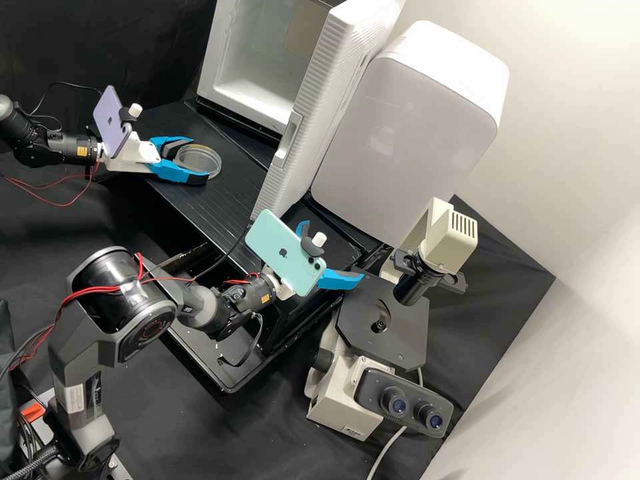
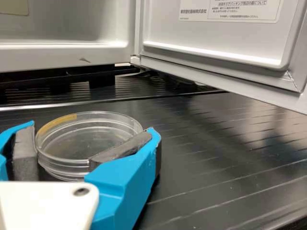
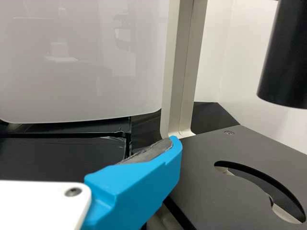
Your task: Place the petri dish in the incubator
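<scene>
Left gripper [image 1: 193,161] pinches the dish [image 1: 207,155] on the black ribbed counter [image 1: 227,200], at its far left corner before the open incubator [image 1: 267,60]. The right gripper [image 1: 347,279] is beside the microscope [image 1: 380,333]; I cannot tell its finger state.

Left pincer [image 1: 198,161] sits low and level; right pincer [image 1: 332,253] gapes wide.

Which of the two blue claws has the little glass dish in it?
The left gripper, the far one by the incubator, with the petri dish between its fingers. The right gripper by the microscope holds nothing.
</scene>
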`<state>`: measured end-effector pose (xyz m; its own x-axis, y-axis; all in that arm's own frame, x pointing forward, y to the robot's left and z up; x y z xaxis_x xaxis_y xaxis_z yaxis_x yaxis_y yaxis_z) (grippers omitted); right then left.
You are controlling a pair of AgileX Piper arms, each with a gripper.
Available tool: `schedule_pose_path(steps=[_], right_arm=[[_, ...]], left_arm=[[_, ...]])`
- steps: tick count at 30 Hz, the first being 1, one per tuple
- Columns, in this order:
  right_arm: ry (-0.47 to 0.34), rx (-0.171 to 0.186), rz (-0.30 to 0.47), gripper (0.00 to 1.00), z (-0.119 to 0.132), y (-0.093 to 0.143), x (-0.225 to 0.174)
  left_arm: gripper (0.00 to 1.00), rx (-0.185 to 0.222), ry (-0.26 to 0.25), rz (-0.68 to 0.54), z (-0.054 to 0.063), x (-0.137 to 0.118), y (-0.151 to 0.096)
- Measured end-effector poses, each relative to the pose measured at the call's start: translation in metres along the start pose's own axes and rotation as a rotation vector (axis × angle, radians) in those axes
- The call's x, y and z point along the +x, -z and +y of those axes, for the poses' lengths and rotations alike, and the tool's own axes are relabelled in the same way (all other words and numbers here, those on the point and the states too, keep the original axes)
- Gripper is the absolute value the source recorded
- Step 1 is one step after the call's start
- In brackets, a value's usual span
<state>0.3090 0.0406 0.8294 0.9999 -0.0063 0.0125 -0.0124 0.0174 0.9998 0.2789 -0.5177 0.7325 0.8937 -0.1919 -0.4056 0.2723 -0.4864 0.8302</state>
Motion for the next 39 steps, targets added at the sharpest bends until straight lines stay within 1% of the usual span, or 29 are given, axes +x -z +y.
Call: schedule_pose_path(steps=[12, 15, 19, 24, 26, 27, 31, 33, 35, 39], right_arm=[[0.0, 0.0, 0.0, 1.0, 0.0, 0.0, 0.0], [0.0, 0.0, 0.0, 1.0, 0.0, 0.0, 0.0], [0.0, 0.0, 0.0, 1.0, 0.0, 0.0, 0.0], [0.0, 0.0, 0.0, 1.0, 0.0, 0.0, 0.0], [0.0, 0.0, 0.0, 1.0, 0.0, 0.0, 0.0], [0.0, 0.0, 0.0, 1.0, 0.0, 0.0, 0.0], [0.0, 0.0, 0.0, 1.0, 0.0, 0.0, 0.0], [0.0, 0.0, 0.0, 1.0, 0.0, 0.0, 0.0], [0.0, 0.0, 0.0, 1.0, 0.0, 0.0, 0.0], [0.0, 0.0, 0.0, 1.0, 0.0, 0.0, 0.0]], left_arm=[[0.0, 0.0, 0.0, 0.0, 0.0, 0.0, 0.0], [0.0, 0.001, -0.004, 0.001, 0.002, 0.0, 0.0], [0.0, 0.002, 0.007, 0.012, 0.006, -0.001, 0.0], [0.0, 0.004, 0.007, 0.034, 0.016, -0.001, 0.002], [0.0, 0.006, -0.007, 0.043, 0.024, -0.001, 0.003], [0.0, 0.006, -0.009, 0.044, 0.025, -0.001, 0.003], [0.0, 0.011, -0.031, 0.059, 0.038, -0.003, 0.006], [0.0, 0.011, -0.036, 0.064, 0.041, -0.004, 0.006], [0.0, 0.012, -0.052, 0.061, 0.045, -0.006, 0.005], [0.0, 0.037, -0.081, 0.044, 0.055, -0.011, 0.002]])
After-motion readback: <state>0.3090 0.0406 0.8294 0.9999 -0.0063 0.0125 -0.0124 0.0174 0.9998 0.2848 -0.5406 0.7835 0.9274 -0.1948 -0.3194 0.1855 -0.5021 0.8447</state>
